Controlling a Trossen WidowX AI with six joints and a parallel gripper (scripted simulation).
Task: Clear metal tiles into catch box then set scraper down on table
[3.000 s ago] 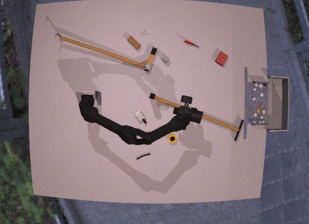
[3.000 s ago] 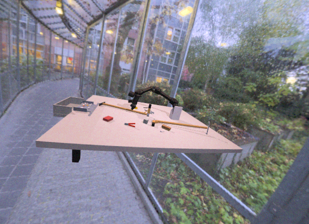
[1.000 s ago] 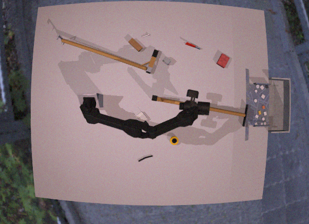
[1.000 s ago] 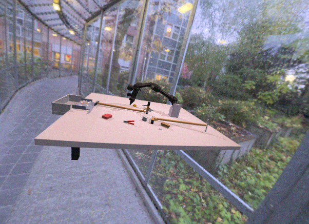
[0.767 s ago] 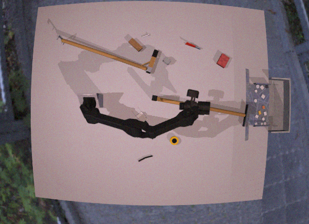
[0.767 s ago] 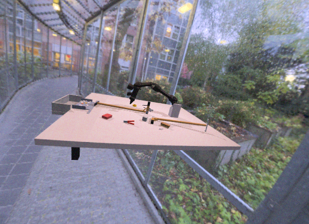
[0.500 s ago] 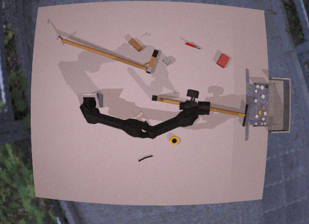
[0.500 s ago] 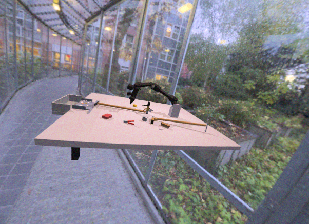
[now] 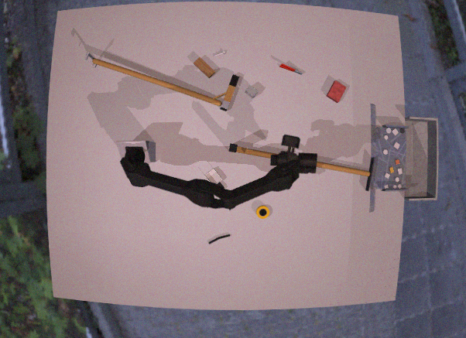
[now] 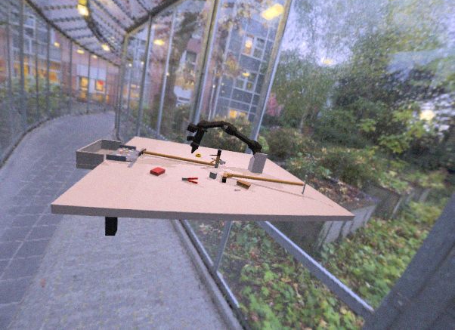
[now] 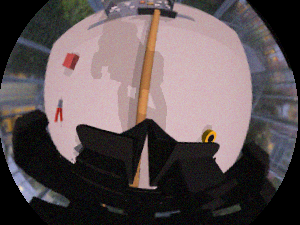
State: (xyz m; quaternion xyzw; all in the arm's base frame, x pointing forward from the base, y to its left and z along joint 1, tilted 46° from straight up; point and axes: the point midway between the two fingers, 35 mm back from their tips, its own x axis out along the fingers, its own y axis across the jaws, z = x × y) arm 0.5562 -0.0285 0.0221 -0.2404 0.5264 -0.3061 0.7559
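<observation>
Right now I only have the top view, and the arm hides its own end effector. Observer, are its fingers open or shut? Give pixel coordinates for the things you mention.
Observer: Shut. The wrist view shows the fingertips of the end effector (image 9: 294, 162) (image 10: 193, 151) (image 11: 148, 121) meeting.
Operator: And how does the tip stand to the scraper's handle?
Observer: In the exterior view, the tip shows above the handle (image 9: 340, 169) (image 10: 170, 155) (image 11: 147, 74), with some tabletop in between, so I wouldn't count on a grip.
Operator: That red sliver on the table, what is it?
Observer: Red-handled pliers (image 9: 287, 67) (image 10: 193, 178) (image 11: 59, 108); the exterior view shows their two handles spread apart.
</observation>
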